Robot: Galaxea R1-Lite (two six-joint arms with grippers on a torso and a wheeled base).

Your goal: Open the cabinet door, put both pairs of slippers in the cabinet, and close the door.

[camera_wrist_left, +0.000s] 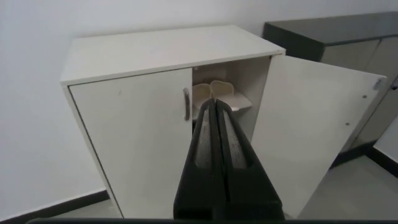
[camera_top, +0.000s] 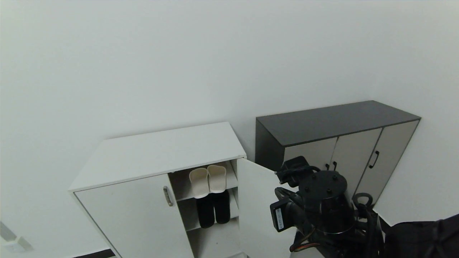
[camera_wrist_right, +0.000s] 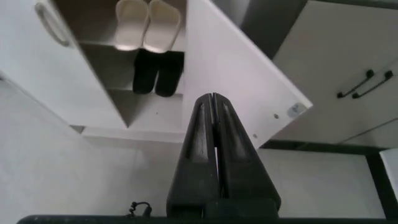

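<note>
Bare wall [camera_top: 143,53] backed the cabinet [camera_top: 157,150]; cream slippers [camera_top: 208,181] and black slippers [camera_top: 214,211] sat inside it. My right gripper [camera_wrist_right: 212,102], closed on nothing, hung near the cabinet's open door [camera_top: 254,204]; pushing that to seemed next.

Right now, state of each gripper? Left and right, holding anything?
Left gripper: jaws shut, holding nothing.
Right gripper: jaws shut, holding nothing.

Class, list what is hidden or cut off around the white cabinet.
Head view: space behind the closed left door.
Head view: cabinet foot, cut by bottom edge.
Left wrist view: black slippers, behind the left gripper.
Right wrist view: part of the open door, behind the right gripper.
</note>
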